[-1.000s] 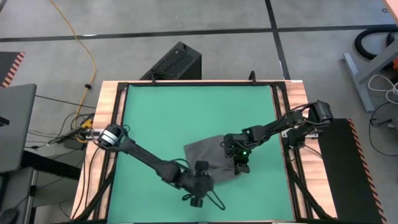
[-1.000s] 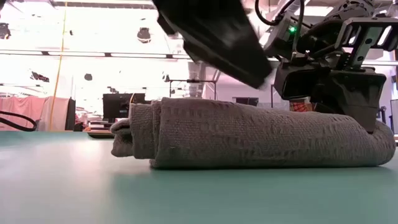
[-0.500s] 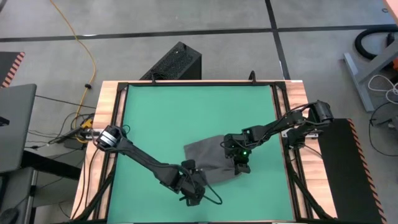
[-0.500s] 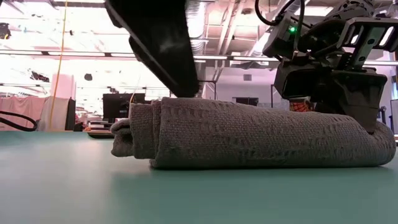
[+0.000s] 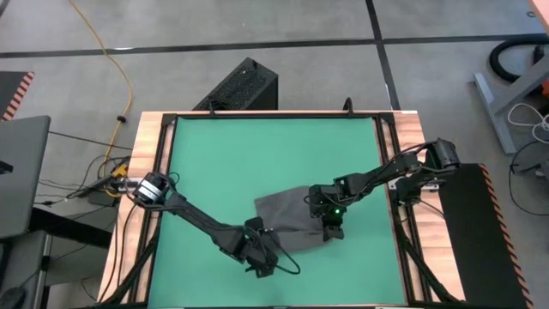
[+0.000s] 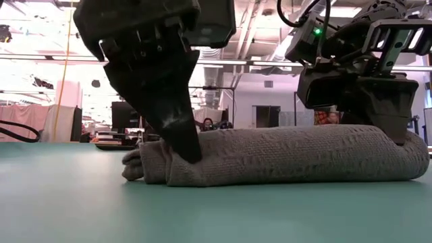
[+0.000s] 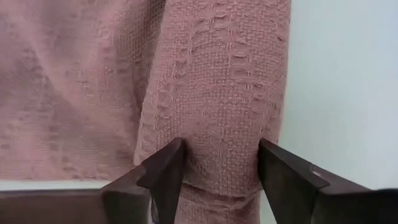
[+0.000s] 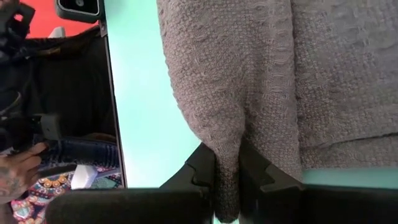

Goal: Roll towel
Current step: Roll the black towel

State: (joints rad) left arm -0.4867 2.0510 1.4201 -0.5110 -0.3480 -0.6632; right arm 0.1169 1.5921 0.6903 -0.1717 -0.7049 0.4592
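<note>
Now that your left pincer (image 6: 177, 145) has dropped from above the plain dark grey soft cloth towel (image 6: 283, 155) onto its rolled end, fingers spread astride the roll, rolling can resume on the teal green mat (image 5: 257, 163) covering the desk; your right pincer (image 8: 227, 171) stays clamped on the opposite end

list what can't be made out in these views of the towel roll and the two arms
- High view: the left gripper covers its end of the plain dark grey cloth towel.
- Low view: the roll hides the right gripper's fingertips.
- Right wrist view: the towel fold fills the jaws; the person is cut off by the edge.
</note>
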